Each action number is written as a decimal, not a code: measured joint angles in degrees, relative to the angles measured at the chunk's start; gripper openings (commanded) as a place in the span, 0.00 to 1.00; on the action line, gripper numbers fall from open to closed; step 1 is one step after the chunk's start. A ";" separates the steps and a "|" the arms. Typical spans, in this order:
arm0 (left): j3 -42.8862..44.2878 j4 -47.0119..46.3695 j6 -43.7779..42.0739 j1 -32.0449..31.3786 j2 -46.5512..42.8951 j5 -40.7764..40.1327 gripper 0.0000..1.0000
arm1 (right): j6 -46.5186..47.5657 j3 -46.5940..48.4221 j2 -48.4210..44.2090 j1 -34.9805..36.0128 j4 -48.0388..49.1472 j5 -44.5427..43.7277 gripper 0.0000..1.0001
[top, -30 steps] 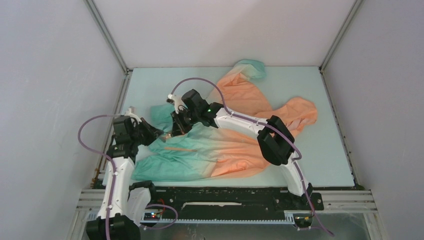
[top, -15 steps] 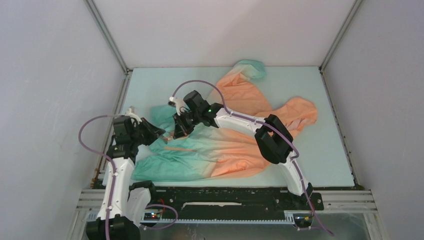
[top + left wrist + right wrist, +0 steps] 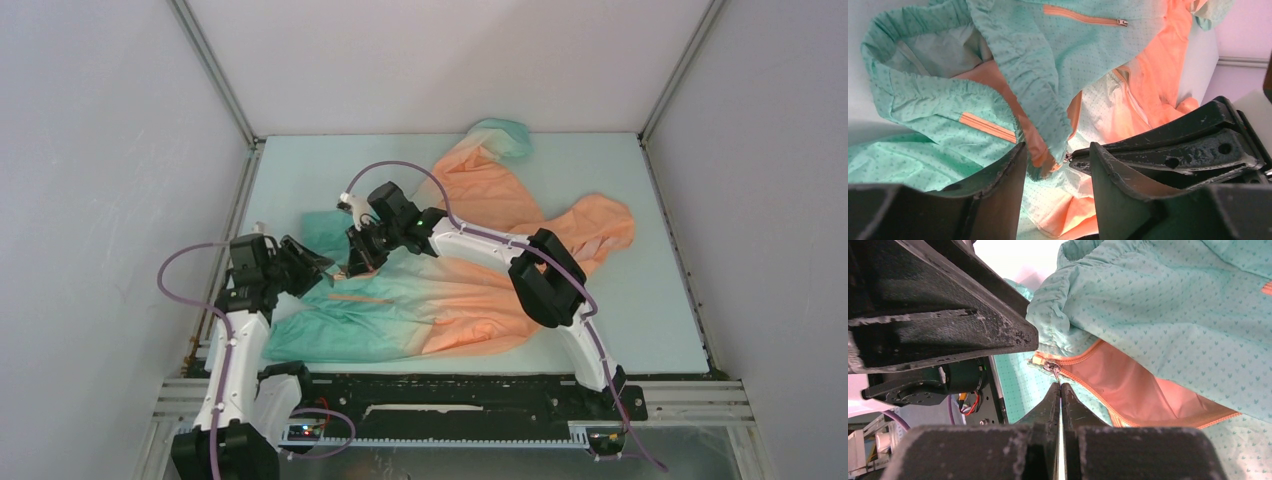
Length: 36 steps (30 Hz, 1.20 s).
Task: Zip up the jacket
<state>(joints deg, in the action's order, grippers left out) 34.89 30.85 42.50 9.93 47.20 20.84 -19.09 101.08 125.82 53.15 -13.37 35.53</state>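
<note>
At the jacket's (image 3: 440, 300) teal hem (image 3: 1040, 100), the right gripper (image 3: 1060, 387) clamps the zip pull (image 3: 1052, 367) between closed jaws while the left gripper (image 3: 1057, 148) straddles the hem edge, jaws apart.

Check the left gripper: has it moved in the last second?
Yes, slightly. In the top view the left gripper has turned a little, staying in almost the same place.

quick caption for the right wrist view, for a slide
Right tool pinched shut on the zipper pull at the teal hem of the jacket, zip not yet closed
</note>
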 measured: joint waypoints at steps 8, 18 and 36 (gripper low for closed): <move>-1.49 -1.81 3.02 0.00 1.64 1.20 0.43 | -0.37 0.00 0.00 0.39 0.26 -0.76 0.00; -3.41 -5.90 5.25 -0.83 3.63 2.95 0.23 | -0.42 0.00 0.00 0.52 0.26 -0.87 0.00; -3.15 -6.60 -6.93 -1.51 -4.35 3.80 0.00 | 12.46 15.69 3.63 1.11 -16.44 -3.58 0.00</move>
<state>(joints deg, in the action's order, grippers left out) 31.75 24.25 35.57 8.43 42.85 24.64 -6.63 116.77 129.45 54.26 -29.80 31.94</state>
